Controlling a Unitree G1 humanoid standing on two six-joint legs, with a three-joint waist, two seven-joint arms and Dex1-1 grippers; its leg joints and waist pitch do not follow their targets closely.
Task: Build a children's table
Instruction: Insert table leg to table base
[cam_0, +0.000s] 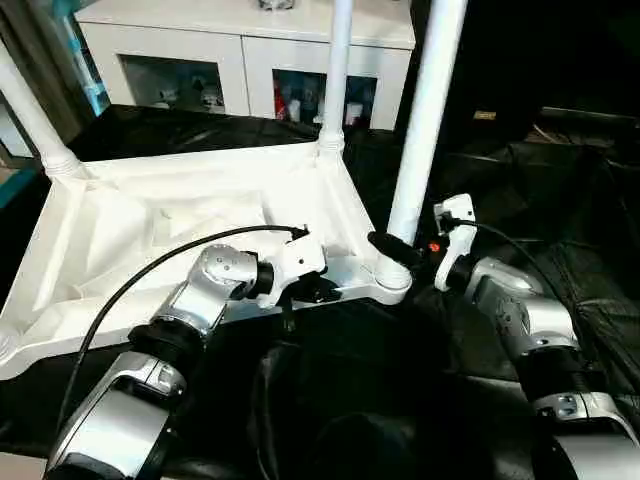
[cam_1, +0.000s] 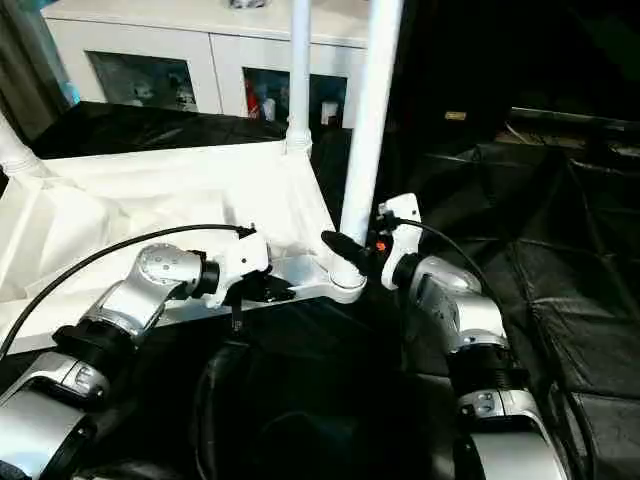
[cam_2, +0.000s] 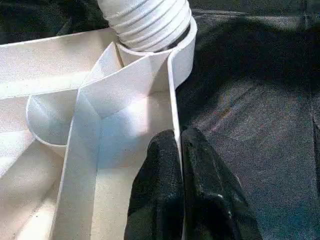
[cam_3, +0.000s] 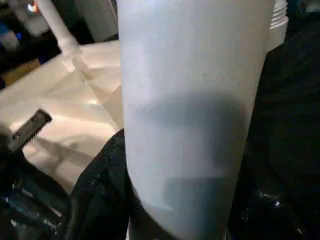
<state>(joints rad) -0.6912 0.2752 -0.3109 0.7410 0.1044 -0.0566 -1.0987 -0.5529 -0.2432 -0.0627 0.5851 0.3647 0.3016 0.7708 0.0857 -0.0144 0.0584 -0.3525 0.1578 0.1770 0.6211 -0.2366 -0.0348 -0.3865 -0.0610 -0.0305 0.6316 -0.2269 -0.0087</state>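
The children's table top (cam_0: 150, 220) lies upside down, ribbed underside up, on the black-covered work table. Three white legs stand in its corner sockets: far left (cam_0: 30, 115), far right (cam_0: 337, 70) and near right (cam_0: 425, 120). My left gripper (cam_0: 315, 290) is shut on the top's near rim (cam_2: 175, 85), just left of the near-right socket (cam_0: 385, 280); one fingertip sits on each side of the thin wall. My right gripper (cam_0: 400, 250) is closed around the base of the near-right leg (cam_3: 195, 100), with a black finger (cam_3: 105, 190) on either side. The leg's ridged end (cam_2: 147, 22) sits in the socket.
A white cabinet (cam_0: 240, 50) with glass doors stands behind the work table. Crumpled black cloth (cam_0: 560, 200) covers the table to the right and in front. A black cable (cam_0: 150, 270) loops from my left wrist over the table top's near edge.
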